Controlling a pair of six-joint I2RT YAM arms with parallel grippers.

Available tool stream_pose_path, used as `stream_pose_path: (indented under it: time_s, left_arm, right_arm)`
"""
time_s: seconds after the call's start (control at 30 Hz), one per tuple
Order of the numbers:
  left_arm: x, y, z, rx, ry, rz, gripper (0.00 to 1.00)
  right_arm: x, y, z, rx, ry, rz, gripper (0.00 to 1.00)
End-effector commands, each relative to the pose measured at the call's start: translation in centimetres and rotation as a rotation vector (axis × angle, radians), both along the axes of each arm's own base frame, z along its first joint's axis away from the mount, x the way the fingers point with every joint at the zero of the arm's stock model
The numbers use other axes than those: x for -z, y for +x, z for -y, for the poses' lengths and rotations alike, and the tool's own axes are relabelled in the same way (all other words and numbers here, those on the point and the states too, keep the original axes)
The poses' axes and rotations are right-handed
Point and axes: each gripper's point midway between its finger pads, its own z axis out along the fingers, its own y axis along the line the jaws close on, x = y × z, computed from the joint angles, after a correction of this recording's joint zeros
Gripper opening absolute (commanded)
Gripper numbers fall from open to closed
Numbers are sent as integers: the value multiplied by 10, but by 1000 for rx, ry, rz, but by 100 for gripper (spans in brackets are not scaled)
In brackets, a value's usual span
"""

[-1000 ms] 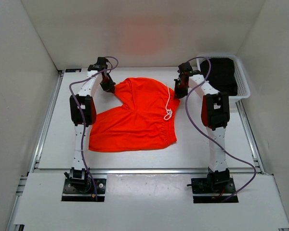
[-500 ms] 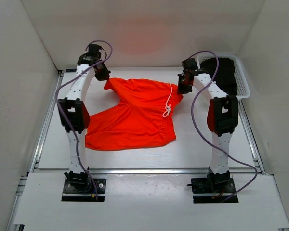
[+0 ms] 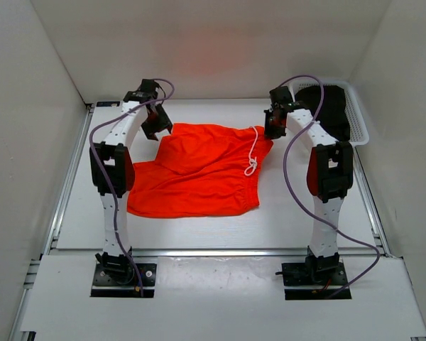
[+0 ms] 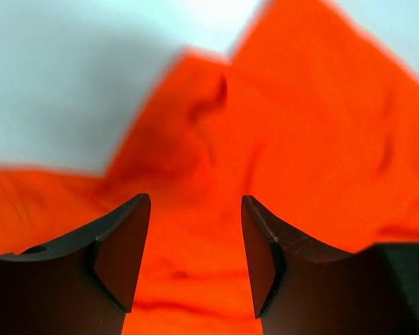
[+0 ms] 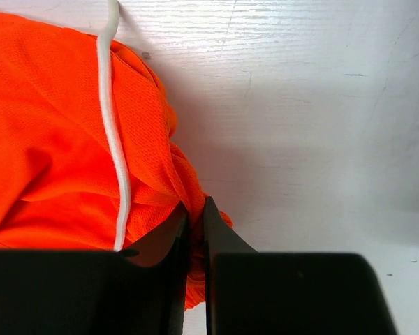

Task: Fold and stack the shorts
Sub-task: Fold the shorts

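The orange-red shorts (image 3: 199,170) lie spread across the middle of the table, waistband to the right, with a white drawstring cord (image 3: 252,158) looped on top. My left gripper (image 3: 158,129) hovers over the shorts' far left corner, open, with only fabric (image 4: 279,139) seen below its jaws. My right gripper (image 3: 272,131) is shut on the waistband's far right corner (image 5: 195,216); the fabric is pinched between its fingers, and the cord (image 5: 113,132) runs just to the left.
A white basket (image 3: 358,121) holding dark folded cloth (image 3: 330,110) stands at the back right corner. White walls close in the table on three sides, with metal rails along its left and right edges.
My left gripper has let go of the shorts' far left corner and opened; that corner is still raised in a fold just below it. The right gripper keeps its hold and has risen a little.
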Motion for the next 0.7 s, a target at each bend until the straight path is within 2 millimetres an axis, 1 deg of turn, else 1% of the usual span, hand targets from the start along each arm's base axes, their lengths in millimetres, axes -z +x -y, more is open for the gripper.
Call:
stream_pose_path:
  time_s: [0.0, 0.03, 0.07, 0.1, 0.13, 0.17, 0.2, 0.23, 0.27, 0.3, 0.33, 0.37, 0.4, 0.43, 0.47, 0.53, 0.57, 0.67]
  left_arm:
    - [-42, 42, -19, -9, 6, 148, 66]
    - [-37, 49, -17, 4, 1, 146, 66]
    - [-53, 65, -15, 12, -2, 202, 66]
    - [-47, 72, -14, 12, -2, 201, 66]
    - [-23, 79, -13, 16, -19, 166, 66]
    - [-27, 87, -10, 24, -35, 190, 66]
    - [-20, 93, -6, 33, -50, 194, 66]
    - [-8, 96, -1, 45, -70, 184, 66]
    - [-8, 98, 8, 53, -85, 195, 66]
    - [-4, 107, 9, 54, -88, 220, 66]
    - [-2, 110, 18, 68, -91, 230, 67]
    - [15, 110, 26, 81, -90, 207, 67]
    - [8, 120, 28, 82, -95, 247, 69]
    - [12, 122, 37, 92, -114, 247, 69]
    - [28, 126, 41, 100, -126, 236, 69]
    - [38, 132, 43, 84, -138, 239, 69]
    - [46, 136, 46, 83, -155, 242, 69]
    - [52, 139, 55, 88, -202, 243, 70]
  right_arm:
    - [2, 5, 3, -4, -15, 8, 0]
    - [3, 3, 2, -9, -10, -3, 0]
    - [-1, 6, 1, -9, -7, 9, 0]
    - [4, 5, -1, -16, 2, -4, 0]
    - [0, 7, -3, -21, 12, 4, 0]
    - [1, 5, -3, -21, 10, -5, 0]
    - [2, 7, -3, -21, 11, -3, 0]
    - [-2, 9, -4, -21, 13, 6, 0]
    - [4, 6, -5, -26, 16, -15, 0]
    - [1, 9, -5, -26, 18, -7, 0]
    - [6, 8, -6, -18, 20, -17, 0]
    - [6, 8, -8, -24, 29, -19, 0]
    - [6, 6, -7, -24, 27, -28, 0]
    - [6, 6, -7, -23, 27, -28, 0]
    - [6, 6, -7, -23, 27, -28, 0]
    - [6, 6, -7, -23, 27, -28, 0]
    - [10, 4, -6, -23, 25, -37, 0]
    - [10, 4, -6, -23, 25, -37, 0]
